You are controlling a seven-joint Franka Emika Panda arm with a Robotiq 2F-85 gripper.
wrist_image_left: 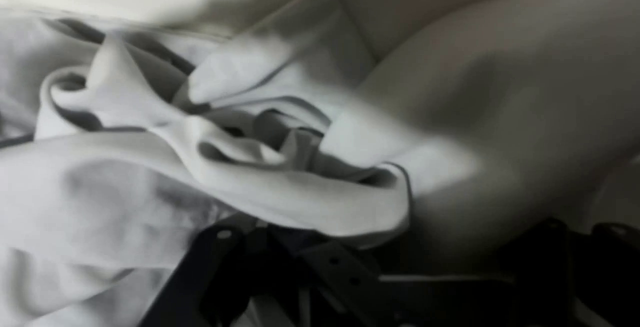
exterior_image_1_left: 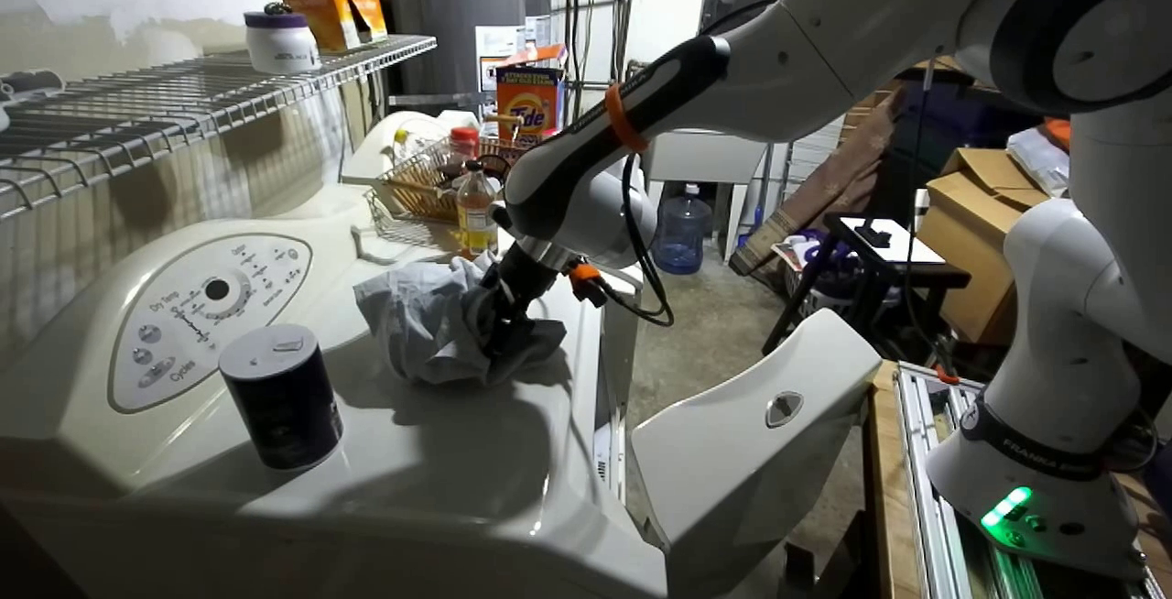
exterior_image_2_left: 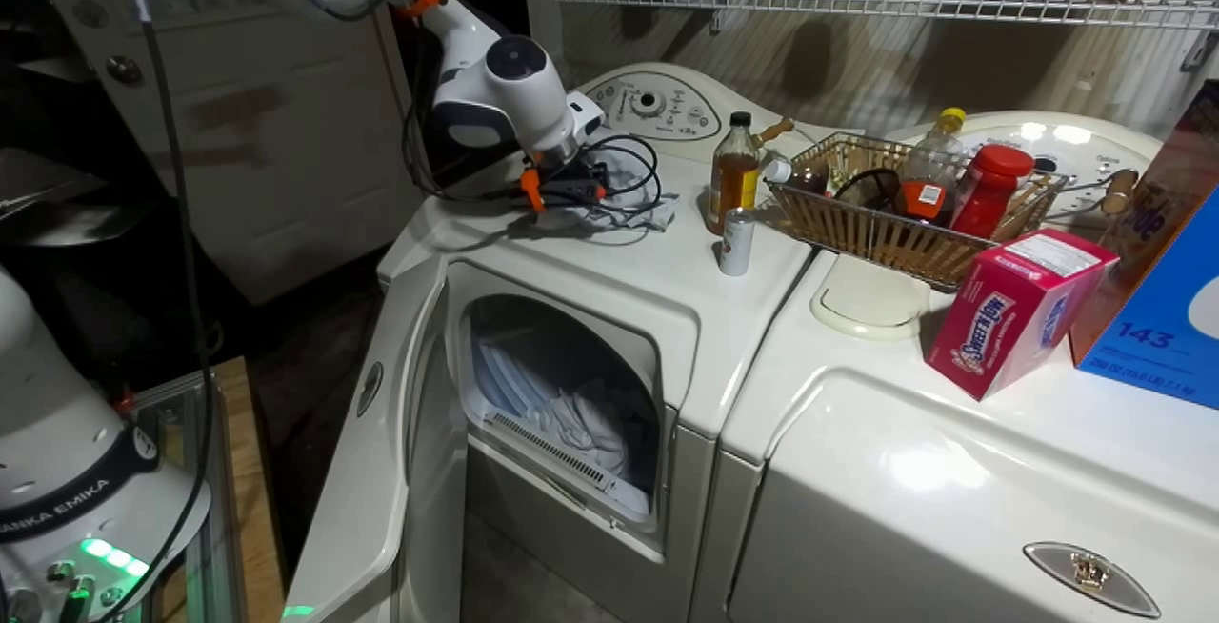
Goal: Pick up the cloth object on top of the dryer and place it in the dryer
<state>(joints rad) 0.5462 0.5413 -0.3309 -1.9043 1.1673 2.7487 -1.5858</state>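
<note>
The grey cloth (exterior_image_1_left: 421,324) lies bunched on top of the white dryer (exterior_image_1_left: 458,452); part of it shows behind cables in an exterior view (exterior_image_2_left: 657,211). My gripper (exterior_image_1_left: 502,324) is down in the cloth, tilted. In the wrist view its dark fingers (wrist_image_left: 395,262) stand wide apart at the bottom, with cloth folds (wrist_image_left: 300,197) in front of and between them; the fingertips are partly hidden. The dryer door (exterior_image_2_left: 367,461) stands open, also seen in an exterior view (exterior_image_1_left: 760,443). Light fabric (exterior_image_2_left: 586,423) lies inside the drum.
A dark canister (exterior_image_1_left: 284,397) stands on the dryer near the cloth. A bottle (exterior_image_2_left: 735,180) and a small can (exterior_image_2_left: 736,242) stand on the dryer's other side. A wire basket (exterior_image_2_left: 886,232) sits beyond them. A wire shelf (exterior_image_1_left: 183,109) hangs above the control panel.
</note>
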